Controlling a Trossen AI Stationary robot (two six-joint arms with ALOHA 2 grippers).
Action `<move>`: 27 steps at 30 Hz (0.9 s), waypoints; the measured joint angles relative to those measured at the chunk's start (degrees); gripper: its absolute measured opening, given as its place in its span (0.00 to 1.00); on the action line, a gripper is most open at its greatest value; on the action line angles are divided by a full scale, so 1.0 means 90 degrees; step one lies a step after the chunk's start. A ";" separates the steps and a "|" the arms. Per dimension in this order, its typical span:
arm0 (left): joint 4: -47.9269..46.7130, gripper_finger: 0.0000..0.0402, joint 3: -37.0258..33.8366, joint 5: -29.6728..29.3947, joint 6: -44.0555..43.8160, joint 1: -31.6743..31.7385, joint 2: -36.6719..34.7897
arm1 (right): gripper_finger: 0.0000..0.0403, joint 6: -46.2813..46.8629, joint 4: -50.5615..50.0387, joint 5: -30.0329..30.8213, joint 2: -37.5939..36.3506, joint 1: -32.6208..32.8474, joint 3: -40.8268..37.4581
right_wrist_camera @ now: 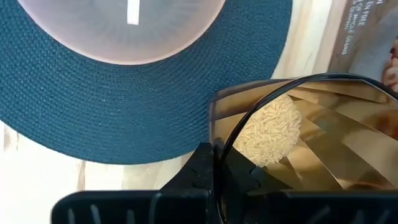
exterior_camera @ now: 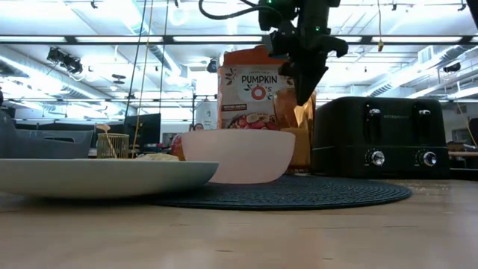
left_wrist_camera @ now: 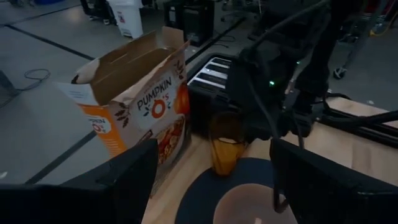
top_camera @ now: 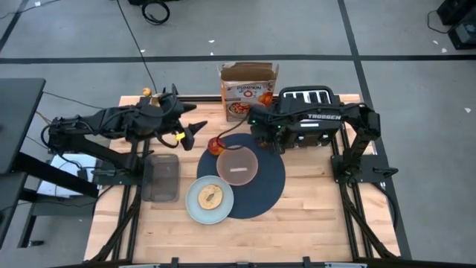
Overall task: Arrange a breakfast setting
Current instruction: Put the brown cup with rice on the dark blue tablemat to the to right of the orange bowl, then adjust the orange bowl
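A round dark-blue placemat (top_camera: 262, 190) lies mid-table with a pinkish bowl (top_camera: 238, 165) on it. The pale-blue plate (top_camera: 195, 210) with bread (top_camera: 211, 196) overlaps the mat's near left edge. The red apple (top_camera: 216, 145) sits at its far left edge. An amber glass (left_wrist_camera: 225, 144) stands upright by the mat's far edge, in front of the toaster. My right gripper (top_camera: 260, 131) points down, shut on it. My left gripper (top_camera: 196, 128) hangs open in the air left of the apple, holding nothing. My right gripper pinches the amber glass's wall at its rim (right_wrist_camera: 222, 146), one finger inside the glass and one outside. The fingers come from above and point down. The glass stays upright below them (exterior_camera: 294, 119). Whether its base is on the table I cannot tell.
An open orange-and-white cereal box (top_camera: 248, 89) and a black toaster (top_camera: 306, 112) stand along the far edge, close behind the glass. A grey rectangular container (top_camera: 162, 177) lies left of the plate. Bare wood stretches along the near edge and right of the mat.
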 joint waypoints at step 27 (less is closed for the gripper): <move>-0.0049 0.78 0.0000 0.0397 0.0074 -0.0014 0.0000 | 0.41 0.0475 -0.0535 0.0390 0.0124 0.0364 0.0885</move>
